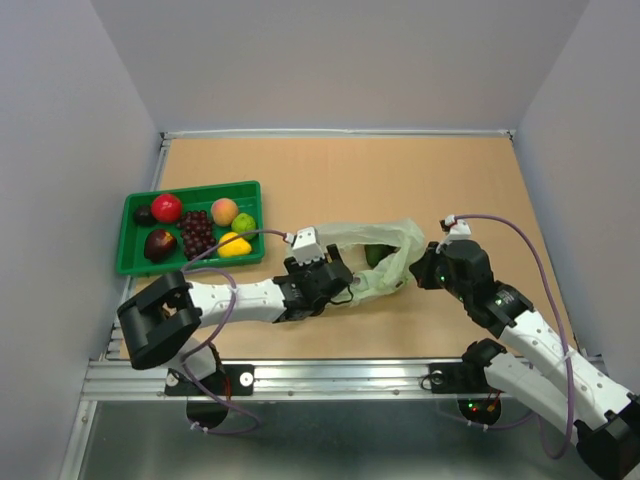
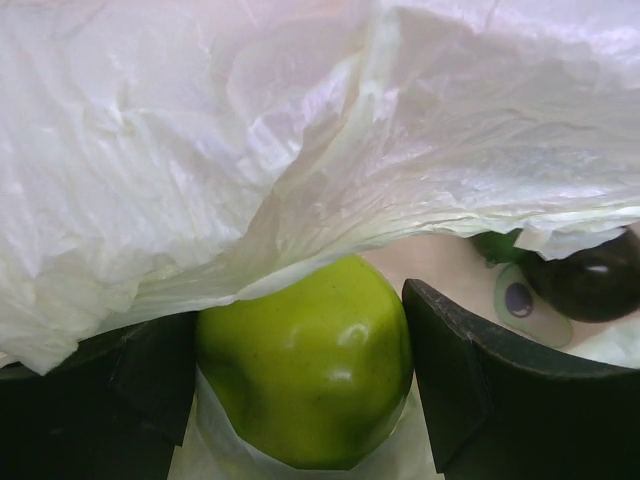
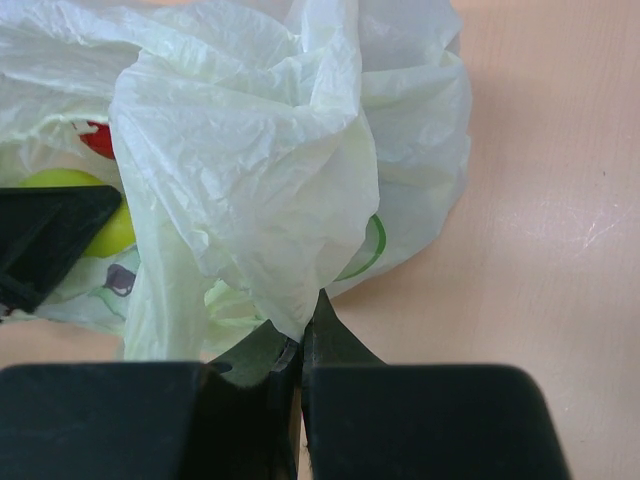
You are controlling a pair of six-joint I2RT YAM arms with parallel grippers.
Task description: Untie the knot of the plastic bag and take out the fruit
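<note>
Robotics lab cell: plain grey partition walls (image 1: 340, 60), wooden tabletop (image 1: 330, 180), aluminium rail (image 1: 330, 375) along front edge.

No word, number or brand can be read in any view. On the plastic bag (image 3: 300, 150) only printed coloured shapes are seen, without lettering.

Arms (image 1: 245, 297): white links, black joints, black bases. Lilac cables (image 1: 490, 215). Fingers (image 2: 470, 380) black, wedge-shaped.
</note>
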